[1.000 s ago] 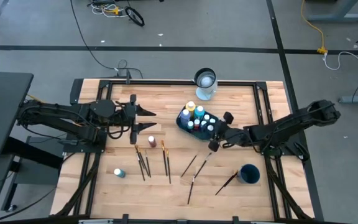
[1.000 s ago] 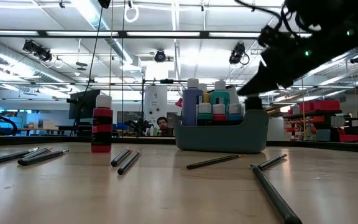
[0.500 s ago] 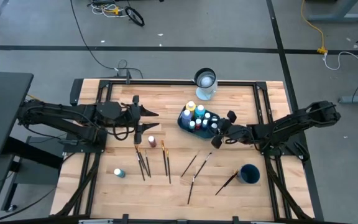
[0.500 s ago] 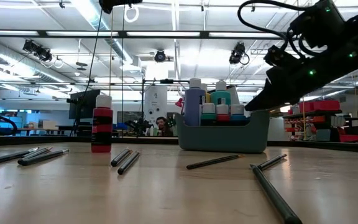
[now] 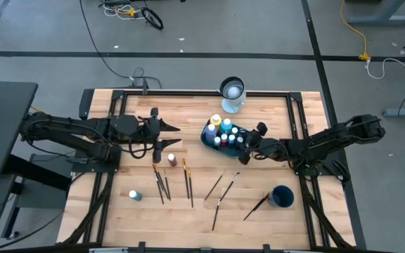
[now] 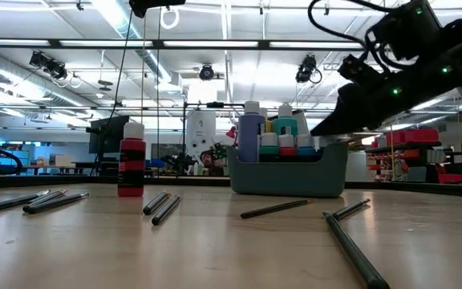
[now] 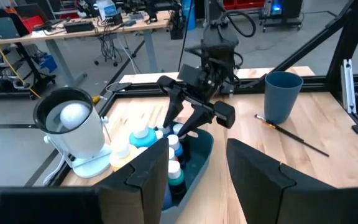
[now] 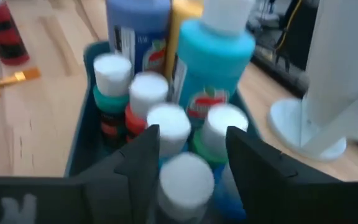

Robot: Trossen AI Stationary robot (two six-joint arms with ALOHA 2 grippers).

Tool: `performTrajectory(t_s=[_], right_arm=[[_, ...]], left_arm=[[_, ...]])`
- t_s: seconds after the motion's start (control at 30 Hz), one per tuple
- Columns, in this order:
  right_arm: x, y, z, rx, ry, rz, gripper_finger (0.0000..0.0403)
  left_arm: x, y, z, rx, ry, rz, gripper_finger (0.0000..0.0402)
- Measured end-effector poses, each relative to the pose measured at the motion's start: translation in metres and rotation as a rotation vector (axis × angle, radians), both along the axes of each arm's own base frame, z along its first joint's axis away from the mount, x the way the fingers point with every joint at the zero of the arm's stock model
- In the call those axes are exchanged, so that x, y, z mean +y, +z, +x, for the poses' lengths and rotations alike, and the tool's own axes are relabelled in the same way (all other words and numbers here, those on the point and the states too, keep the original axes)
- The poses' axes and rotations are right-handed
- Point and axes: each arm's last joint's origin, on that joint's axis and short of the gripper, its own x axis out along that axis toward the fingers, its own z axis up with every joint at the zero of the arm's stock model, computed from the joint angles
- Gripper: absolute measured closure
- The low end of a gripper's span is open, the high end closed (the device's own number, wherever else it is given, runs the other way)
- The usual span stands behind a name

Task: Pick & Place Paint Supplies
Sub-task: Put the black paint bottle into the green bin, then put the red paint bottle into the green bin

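A dark caddy (image 5: pixel 208 139) at the table's middle holds several small paint bottles (image 8: pixel 166 124) with white caps, a taller blue one and a yellow one. My right gripper (image 5: pixel 245 150) is open and empty at the caddy's right rim, just above the bottles (image 6: pixel 325 127). My left gripper (image 5: pixel 174 135) is open and empty, held above the table left of the caddy. A red bottle (image 5: pixel 171 159) stands upright near it. A small teal bottle (image 5: pixel 134 195) stands near the front left. Several dark-handled brushes (image 5: pixel 188 181) lie flat on the table.
A white lamp on a white base (image 5: pixel 232 95) stands at the far edge behind the caddy. A blue cup (image 5: pixel 282 196) stands front right, with a brush (image 5: pixel 257 205) beside it. Black frame rails run along the table's left and right sides.
My right gripper has shifted a little at the caddy's right rim. My left gripper has barely moved.
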Motion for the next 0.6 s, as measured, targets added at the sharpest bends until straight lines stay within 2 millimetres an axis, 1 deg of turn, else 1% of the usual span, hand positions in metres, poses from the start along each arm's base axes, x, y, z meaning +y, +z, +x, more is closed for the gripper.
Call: performTrajectory(t_s=[0.1,0.23,0.3,0.4,0.5,0.6], right_arm=[[0.0,0.01,0.004,-0.069,0.023,-0.055,0.0202],[0.002,0.033,0.014,-0.199,0.079,-0.139,0.0201],[0.004,0.046,0.02,-0.269,0.158,-0.147,0.0203],[0.009,0.063,0.03,-0.351,0.304,-0.104,0.0208],[0.013,0.075,0.039,-0.397,0.433,-0.042,0.0212],[0.016,0.082,0.043,-0.418,0.53,-0.024,0.0215]], left_arm=[[0.0,-0.001,0.0,0.006,0.0,0.001,0.0231],[0.0,-0.002,0.0,0.019,0.001,-0.001,0.0231],[0.0,-0.002,0.0,0.019,0.003,-0.009,0.0231],[0.0,-0.006,-0.002,0.059,0.008,-0.023,0.0231],[0.0,-0.019,0.002,0.115,0.021,-0.043,0.0231],[0.0,-0.039,0.004,0.139,0.053,-0.108,0.0231]])
